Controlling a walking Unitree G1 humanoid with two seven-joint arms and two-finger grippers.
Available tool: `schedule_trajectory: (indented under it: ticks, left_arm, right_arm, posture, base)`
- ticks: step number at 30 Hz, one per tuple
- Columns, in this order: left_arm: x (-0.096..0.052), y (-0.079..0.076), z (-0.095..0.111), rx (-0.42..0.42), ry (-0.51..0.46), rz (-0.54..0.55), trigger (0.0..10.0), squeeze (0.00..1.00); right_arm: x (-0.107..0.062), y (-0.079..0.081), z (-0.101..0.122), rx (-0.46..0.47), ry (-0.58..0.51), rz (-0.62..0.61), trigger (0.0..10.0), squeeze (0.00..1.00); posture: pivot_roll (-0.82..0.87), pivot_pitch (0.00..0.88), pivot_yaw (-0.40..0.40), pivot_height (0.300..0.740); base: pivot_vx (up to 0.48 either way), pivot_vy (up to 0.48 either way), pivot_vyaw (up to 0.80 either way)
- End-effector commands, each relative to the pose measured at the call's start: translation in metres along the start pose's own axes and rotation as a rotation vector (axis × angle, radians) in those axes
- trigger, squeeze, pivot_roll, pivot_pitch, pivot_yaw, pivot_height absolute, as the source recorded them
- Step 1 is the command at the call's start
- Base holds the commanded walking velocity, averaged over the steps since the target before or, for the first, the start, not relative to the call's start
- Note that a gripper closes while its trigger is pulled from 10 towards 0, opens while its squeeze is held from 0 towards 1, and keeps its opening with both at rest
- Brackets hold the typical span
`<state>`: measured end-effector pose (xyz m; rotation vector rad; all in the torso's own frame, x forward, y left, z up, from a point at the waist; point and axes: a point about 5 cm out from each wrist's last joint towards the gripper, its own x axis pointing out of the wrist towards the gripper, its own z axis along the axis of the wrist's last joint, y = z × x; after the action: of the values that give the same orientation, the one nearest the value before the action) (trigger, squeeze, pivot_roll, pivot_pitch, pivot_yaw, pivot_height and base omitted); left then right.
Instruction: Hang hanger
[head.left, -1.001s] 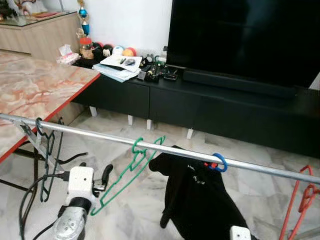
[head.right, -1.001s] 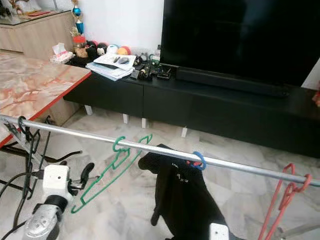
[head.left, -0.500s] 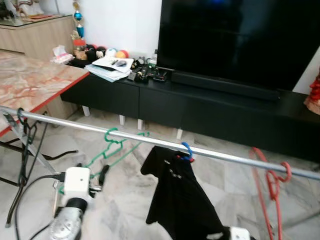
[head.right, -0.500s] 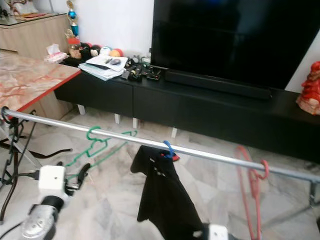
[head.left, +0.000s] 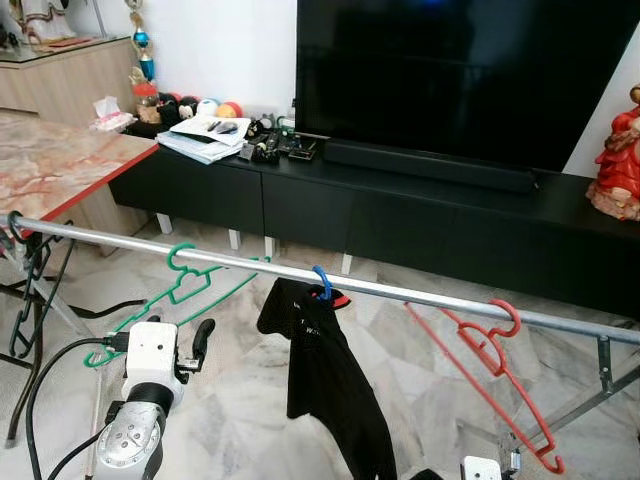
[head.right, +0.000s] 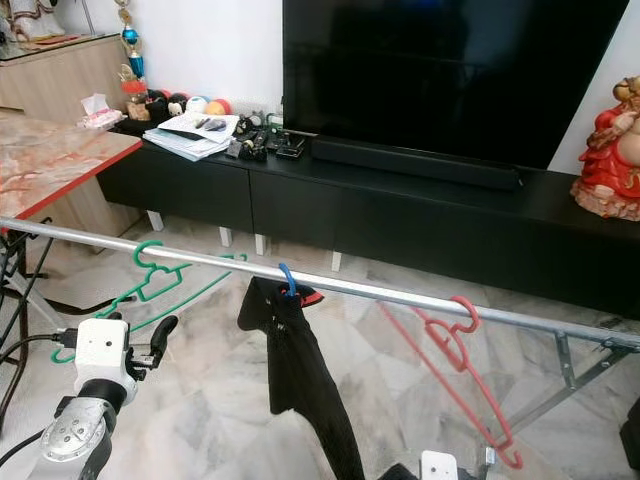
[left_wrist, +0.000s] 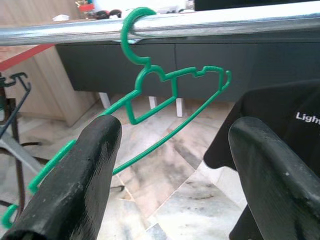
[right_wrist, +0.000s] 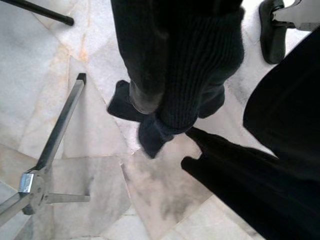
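Black, stubby fingers of the left tool (left_wrist: 170, 170) stand apart with nothing between them, just short of the green plastic hanger (head.left: 180, 285). That hanger is already hooked on the long silver metal rail (head.left: 420, 295) and hangs tilted, its bar slanting toward the marble floor (head.left: 250, 400). Right tool: low by the floor; whether it is parted or closed cannot be told. Further along the rail: black T-shirt on a blue hook (head.left: 325, 365), then a red plastic hanger (head.left: 490, 360) swung askew. Beyond, a black TV cabinet (head.left: 400, 210) under a dark screen.

Judgement: hanging looks done. To finish well, draw the left tool straight back and low, clear of the green bar, so the hook does not ride off the rail.
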<state>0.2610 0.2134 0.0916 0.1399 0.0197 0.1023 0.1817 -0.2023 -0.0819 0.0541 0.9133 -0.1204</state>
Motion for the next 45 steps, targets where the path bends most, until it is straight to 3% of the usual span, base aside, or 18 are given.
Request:
schedule_trajectory:
  ticks: [1,14,35,45]
  left_arm:
    - [0.0004,0.0035,-0.0020,-0.008,0.016,0.016,10.0,0.00]
    - [0.0007,0.0037,-0.0009,-0.004,0.010,0.013,10.0,0.00]
    - [0.0002,-0.0047,0.0013,-0.006,-0.004,-0.042,10.0,0.00]
    - [0.0013,-0.0032,0.0026,-0.007,-0.009,-0.036,10.0,0.00]
  right_arm:
    - [0.0012,0.0002,0.0068,-0.009,-0.017,0.005,10.0,0.00]
    - [0.0015,0.0006,0.0080,-0.023,-0.016,0.013,10.0,0.00]
    - [0.0015,0.0006,0.0073,-0.023,-0.012,0.016,10.0,0.00]
    - [0.0014,0.0029,0.0068,-0.049,-0.011,0.039,10.0,0.00]
  posture:
    - [0.17,0.000,-0.031,0.740]
    - [0.17,0.000,-0.029,0.740]
    - [0.17,0.000,-0.026,0.740]
    - [0.17,0.000,-0.022,0.740]
  base:
    - [0.000,0.356,0.00]
    - [0.000,0.361,0.00]
    - [0.023,0.000,0.00]
    - [0.313,0.000,0.00]
